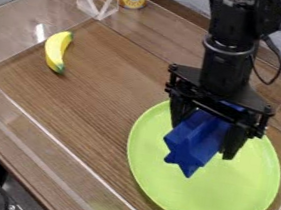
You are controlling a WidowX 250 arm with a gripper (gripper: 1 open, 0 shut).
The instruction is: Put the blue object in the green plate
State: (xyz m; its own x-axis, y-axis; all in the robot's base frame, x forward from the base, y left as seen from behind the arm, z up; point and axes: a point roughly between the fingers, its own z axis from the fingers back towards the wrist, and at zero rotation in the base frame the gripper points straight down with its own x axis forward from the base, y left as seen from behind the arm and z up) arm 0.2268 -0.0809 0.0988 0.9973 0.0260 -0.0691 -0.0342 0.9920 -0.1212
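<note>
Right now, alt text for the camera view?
Black robot gripper holding a blue ridged block over a round lime-green plate on a brown wooden table; a yellow banana lies off to one side.
</note>
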